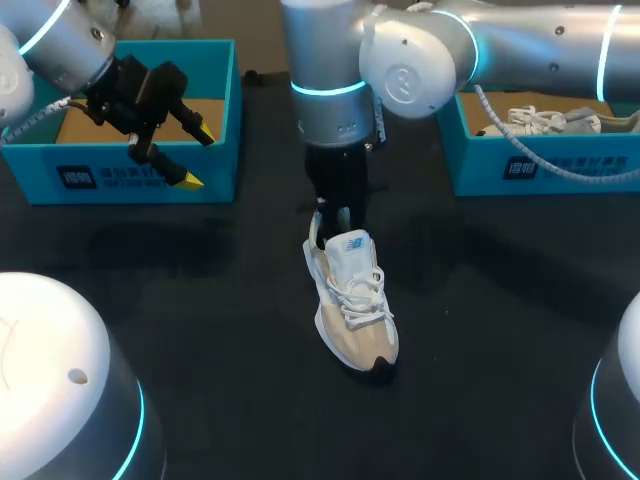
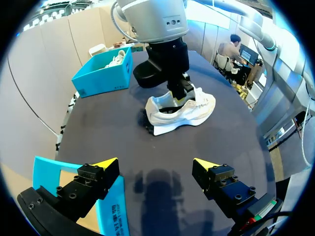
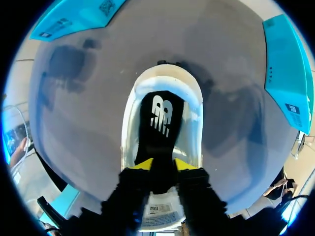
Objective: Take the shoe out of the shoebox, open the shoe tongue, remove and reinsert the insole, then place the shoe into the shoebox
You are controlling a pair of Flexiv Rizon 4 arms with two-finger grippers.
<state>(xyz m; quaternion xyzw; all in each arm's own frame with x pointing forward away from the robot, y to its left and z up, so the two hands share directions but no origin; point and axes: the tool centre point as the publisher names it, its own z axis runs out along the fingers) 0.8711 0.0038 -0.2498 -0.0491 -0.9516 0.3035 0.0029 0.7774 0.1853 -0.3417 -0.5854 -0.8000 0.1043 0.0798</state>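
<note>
Item 1. Your left end effector is hanging well to the left of the shoe and farther back, its two yellow-tipped fingers spread wide with nothing between them. It is hovering at the front wall of the left shoebox, a blue box that is showing a bare brown floor and is sitting well apart from the shoe on that same side.

Item 2. The shoe is standing upright on its sole on the dark desk, outside both boxes, its toe pointing toward the near edge and its heel toward the back. You are looking at a beige and white trainer with white laces and a pale tongue.

Item 3. Your right arm is standing almost vertically over the shoe, its fingers going down into the opening between heel and tongue. Your right end effector is pinching the black insole, one yellow tip pressing on each side of it. Ahead of the fingers the insole is lying inside the shoe's white collar; you cannot tell how far it is raised.

Item 4. The right shoebox is sitting well to the right of the shoe and farther back. It is also blue and is holding a second shoe.
</note>
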